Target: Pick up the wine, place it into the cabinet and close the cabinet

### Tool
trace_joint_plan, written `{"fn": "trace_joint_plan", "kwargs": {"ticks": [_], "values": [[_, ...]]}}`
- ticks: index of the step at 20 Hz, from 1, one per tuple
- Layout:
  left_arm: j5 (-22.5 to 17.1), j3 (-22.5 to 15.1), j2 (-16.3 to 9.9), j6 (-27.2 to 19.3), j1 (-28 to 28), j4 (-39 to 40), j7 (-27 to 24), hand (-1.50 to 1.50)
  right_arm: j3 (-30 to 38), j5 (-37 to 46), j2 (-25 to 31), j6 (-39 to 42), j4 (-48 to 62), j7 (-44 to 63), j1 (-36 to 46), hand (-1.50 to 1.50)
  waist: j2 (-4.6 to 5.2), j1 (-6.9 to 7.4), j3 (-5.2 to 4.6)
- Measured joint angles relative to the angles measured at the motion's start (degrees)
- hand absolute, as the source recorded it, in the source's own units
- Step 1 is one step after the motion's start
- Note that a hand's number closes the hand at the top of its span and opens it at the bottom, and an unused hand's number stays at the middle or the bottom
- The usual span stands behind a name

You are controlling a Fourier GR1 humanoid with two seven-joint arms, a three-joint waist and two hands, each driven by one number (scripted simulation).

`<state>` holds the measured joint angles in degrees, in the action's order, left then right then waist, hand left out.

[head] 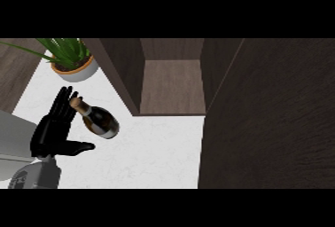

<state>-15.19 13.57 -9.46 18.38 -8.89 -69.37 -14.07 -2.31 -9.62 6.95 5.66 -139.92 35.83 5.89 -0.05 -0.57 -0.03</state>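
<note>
A dark wine bottle (99, 119) with a tan cork end and a pale label stands on the white counter (150, 155), left of the cabinet. My left hand (55, 128) is just to the bottle's left, fingers straight and pointing up, thumb stretched toward the bottle's base; the fingers lie beside the neck and curl round nothing. The cabinet (171, 84) is open, showing a bare wooden shelf inside. Its dark door (271, 115) stands swung out at the right. My right hand does not show.
A potted green plant (73, 60) in a pale pot sits at the back left of the counter. A grey object (13, 137) lies at the left edge, behind my forearm.
</note>
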Motion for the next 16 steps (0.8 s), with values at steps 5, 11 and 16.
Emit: {"fn": "trace_joint_plan", "kwargs": {"ticks": [5, 11, 16], "values": [[0.87, 0.01, -0.04, 0.27, -0.99, 3.81, -2.71, -1.50, -0.26, 0.11, -0.36, 0.27, 0.02, -0.04, -0.05, -1.50, -0.01, 0.07, 0.02], [1.71, -0.17, -0.27, 0.94, -2.68, 8.37, -5.21, -1.50, 0.56, -0.05, -0.60, 1.46, 0.16, -1.14, -0.98, -1.50, 0.00, 0.06, 0.02], [3.59, -0.79, 0.54, 0.45, -4.20, 13.58, -9.27, -1.50, 0.18, 0.02, -0.88, 1.05, 0.10, -0.22, -0.27, -1.50, 0.02, 0.01, 0.00]]}}
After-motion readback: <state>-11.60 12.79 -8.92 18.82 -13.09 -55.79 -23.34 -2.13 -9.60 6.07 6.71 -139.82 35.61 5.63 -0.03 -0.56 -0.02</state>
